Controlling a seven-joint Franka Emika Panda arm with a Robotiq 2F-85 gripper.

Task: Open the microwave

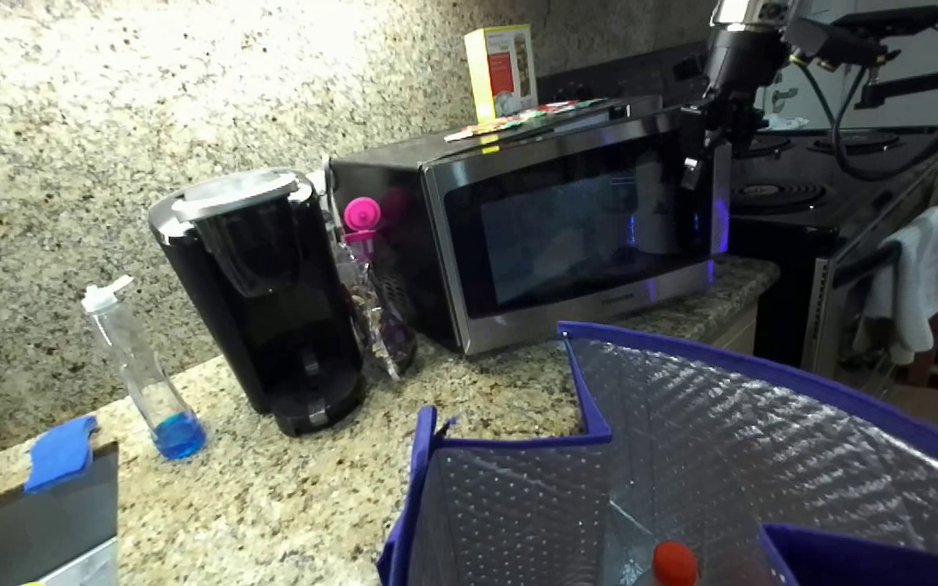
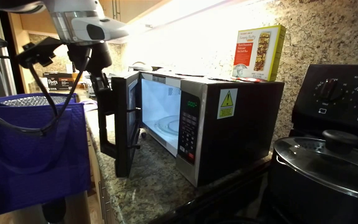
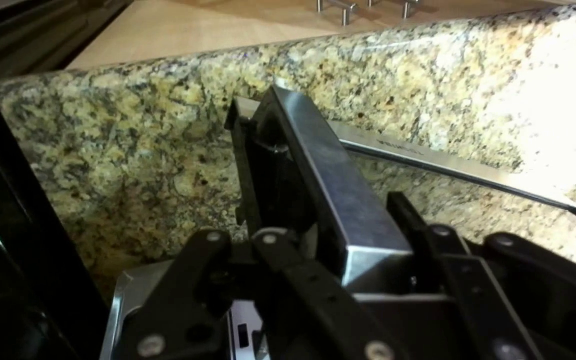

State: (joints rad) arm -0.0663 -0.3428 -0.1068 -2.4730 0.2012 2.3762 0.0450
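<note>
The microwave (image 2: 238, 133) stands on the granite counter. In an exterior view its door (image 2: 121, 124) is swung partly open, and the lit interior with a glass turntable shows. The door's dark window (image 1: 550, 228) faces out in an exterior view. My gripper (image 2: 102, 84) points down at the top of the door handle (image 2: 103, 127). In the wrist view, the gripper's fingers (image 3: 350, 225) lie on both sides of the steel handle (image 3: 338, 170), close against it. The gripper also shows at the door's free end (image 1: 697, 159). The exact finger contact is partly dark.
A purple insulated bag (image 1: 510, 505) stands in front of the counter, near the door (image 2: 42, 155). A black coffee maker (image 1: 265, 309) and a pink-topped bottle (image 1: 363, 216) stand beside the microwave. A box (image 2: 256, 53) stands on top. A lidded pot (image 2: 322, 183) sits on the stove.
</note>
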